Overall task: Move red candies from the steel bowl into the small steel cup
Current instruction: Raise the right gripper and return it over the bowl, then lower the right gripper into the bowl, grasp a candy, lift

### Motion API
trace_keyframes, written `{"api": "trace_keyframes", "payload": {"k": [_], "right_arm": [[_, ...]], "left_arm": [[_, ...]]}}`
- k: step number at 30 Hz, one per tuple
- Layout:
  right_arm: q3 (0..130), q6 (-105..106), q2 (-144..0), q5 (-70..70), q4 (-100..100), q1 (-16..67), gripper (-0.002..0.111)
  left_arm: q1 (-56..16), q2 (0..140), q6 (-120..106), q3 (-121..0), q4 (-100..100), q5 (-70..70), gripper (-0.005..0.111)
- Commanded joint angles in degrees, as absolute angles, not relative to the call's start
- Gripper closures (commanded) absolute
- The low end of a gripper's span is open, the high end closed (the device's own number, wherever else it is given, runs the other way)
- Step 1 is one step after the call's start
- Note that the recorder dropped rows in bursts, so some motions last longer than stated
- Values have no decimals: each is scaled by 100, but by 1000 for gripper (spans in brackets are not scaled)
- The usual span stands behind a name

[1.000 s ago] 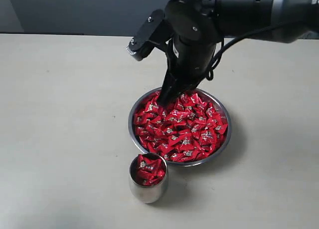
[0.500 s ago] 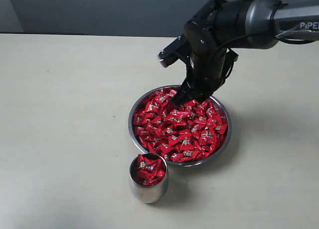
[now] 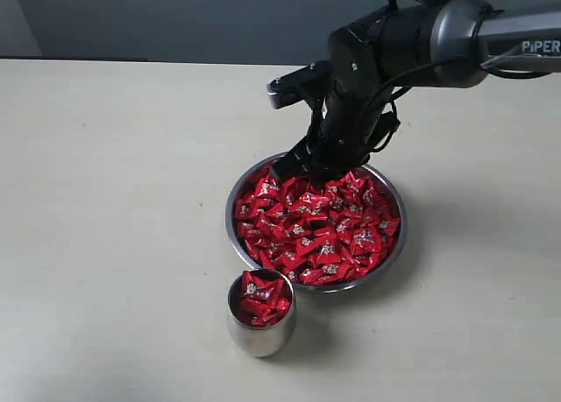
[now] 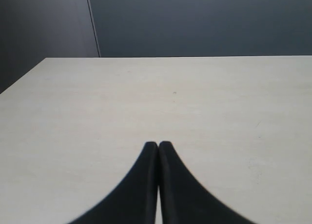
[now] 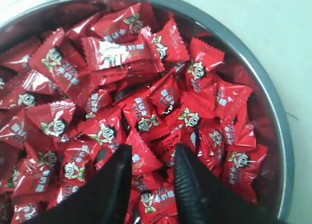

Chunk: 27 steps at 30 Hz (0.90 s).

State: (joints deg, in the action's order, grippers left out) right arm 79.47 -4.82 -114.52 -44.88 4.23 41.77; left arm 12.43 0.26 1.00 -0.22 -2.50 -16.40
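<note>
Since half a second ago, the right claw has been shifted leftward along the far side of the steel bowl, and the wrist above it has been turned. The bowl and the small steel cup are found where they stood before.

The right claw is now lowered over the far-left part of the heap of red candies, just inside the bowl's far rim. In the right wrist view its two dark fingers are seen standing partly apart, pointed down at the pile. Candies from the heap are visible in the gap between them, and the tips are still a little above the wrappers. None of the candies can be seen to be pinched or lifted.

The rest of the heap is spread from the claw toward the near and right sides of the bowl, which is filled almost to its rim. The cup is placed upright on the table, just beside the bowl's near-left edge and well apart from the claw. It is already packed to the brim with more of the same candies.

The left claw is shown only in its own wrist view. Its fingers are pressed together with nothing between them, above bare table.
</note>
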Motion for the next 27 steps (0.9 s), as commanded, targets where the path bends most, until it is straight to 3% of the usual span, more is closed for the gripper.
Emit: {"api": "trace_keyframes", "payload": {"k": [1, 27], "right_arm": [[7980, -470, -11550, -4496, 379, 4138, 78], [7980, -603, -11751, -4322, -185, 4000, 78]], "left_arm": [[1248, 0, 115, 0, -257, -1630, 106], [1248, 0, 115, 0, -257, -1630, 106]]}}
